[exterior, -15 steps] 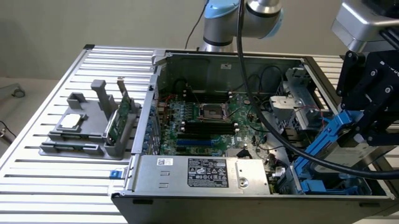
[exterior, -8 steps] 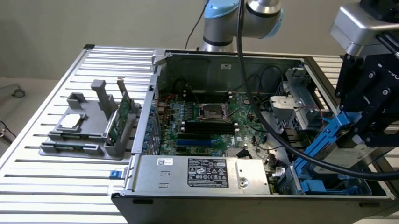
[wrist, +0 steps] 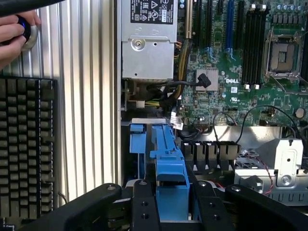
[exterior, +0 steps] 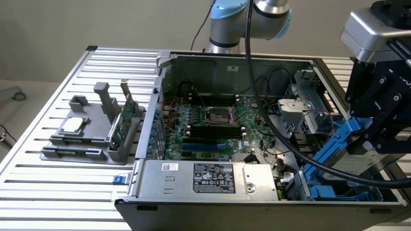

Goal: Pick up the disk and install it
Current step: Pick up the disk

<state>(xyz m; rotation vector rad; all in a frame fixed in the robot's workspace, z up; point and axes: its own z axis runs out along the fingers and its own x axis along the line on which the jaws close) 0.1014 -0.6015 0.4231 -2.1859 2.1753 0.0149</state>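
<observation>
**Disk in grip, tilted over case's drive corner**

Gripper (exterior: 376, 142) sits at the exterior view's right, above the open PC case (exterior: 224, 57). Its fingers (wrist: 144, 207) are clamped on the disk (exterior: 352, 162). In the wrist view the two black fingers press either side of the blue bracket, w/ the gripper (wrist: 174, 211) centred on it.

The disk (wrist: 168, 159) is tilted, not lying flat. Its upper end is up in the grip and its lower end points down into the case corner nearest the exterior view's lower right. There it is just beside the blue bay rails (exterior: 350, 195). Can't tell if it touches them.

A thick black cable (exterior: 270, 120) hangs from the arm, crosses the motherboard (exterior: 212, 120) and passes in front of the disk. The power supply (exterior: 212, 178), w/ a white label, fills the case's near edge, next to the bay corner.

On the slatted table (exterior: 57, 192), at the exterior view's left and well apart from the gripper, is a grey holder (exterior: 83, 144). It holds a green circuit card (exterior: 122, 125) standing on edge and a small silver chip (exterior: 72, 125) lying flat.

The wrist view also shows a black keyboard (wrist: 24, 144) on the table outside the case. Near it, a person's hand (wrist: 14, 33) rests on a round button (wrist: 24, 30).
</observation>
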